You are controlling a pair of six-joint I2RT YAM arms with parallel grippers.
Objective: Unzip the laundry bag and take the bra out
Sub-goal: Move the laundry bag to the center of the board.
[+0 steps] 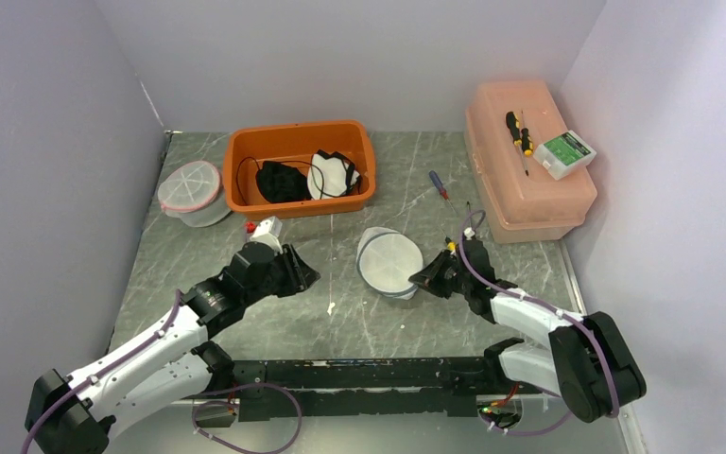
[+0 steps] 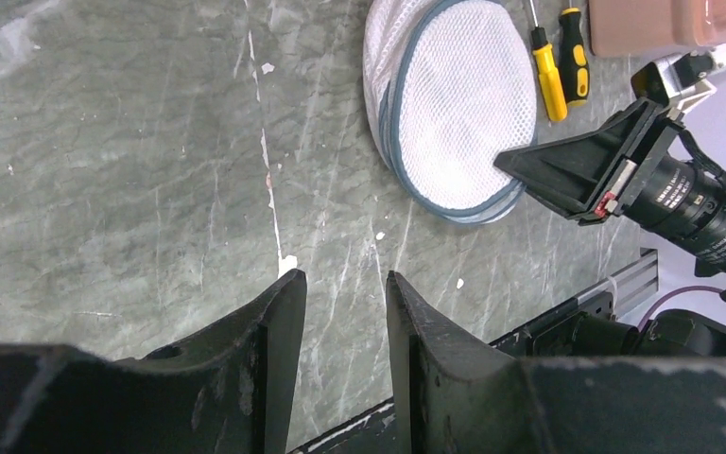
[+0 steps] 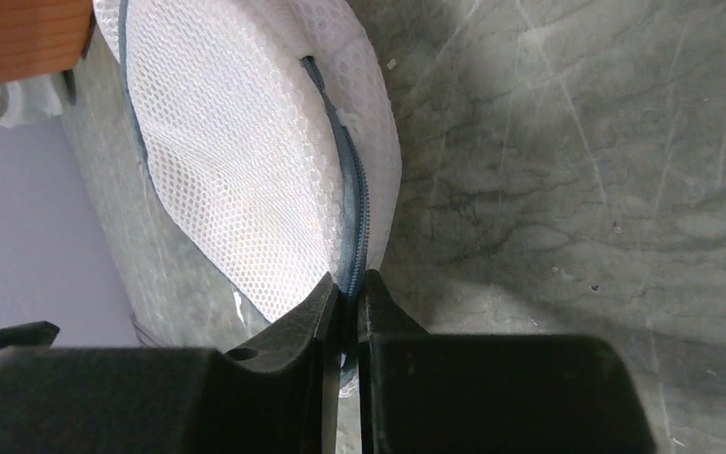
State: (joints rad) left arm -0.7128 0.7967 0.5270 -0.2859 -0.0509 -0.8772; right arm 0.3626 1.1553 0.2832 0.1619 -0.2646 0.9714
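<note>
A: Where is the bag [image 1: 389, 263]?
B: It lies on the bench [image 1: 340, 317], near the middle and a little to the right. It is round, of white mesh with a grey-blue edge. What is inside, I cannot tell through the mesh.
A: And the zipper [image 3: 352, 208]?
B: It runs along the side wall of the bag. The part that I see looks closed.
A: What does the right pincer [image 3: 348, 298] do?
B: It is at the right edge of the bag. Its jaws are almost together, and the zipper strip is pinched between them. Whether the puller is there too, I cannot tell, because the fingers hide it.
A: And the left pincer [image 2: 340, 293]?
B: It hangs over bare bench, left of the bag and apart from it. Its jaws stand at a middle gap and hold nothing.
A: What is around?
B: Behind the bag is an orange bin [image 1: 302, 203] with black and white cloth things in it. Left of the bin is a second bag [image 1: 190, 192] of mesh. At the far right is a pink box [image 1: 529, 199], with a yellow-black screwdriver [image 1: 518, 132] on its lid.
</note>
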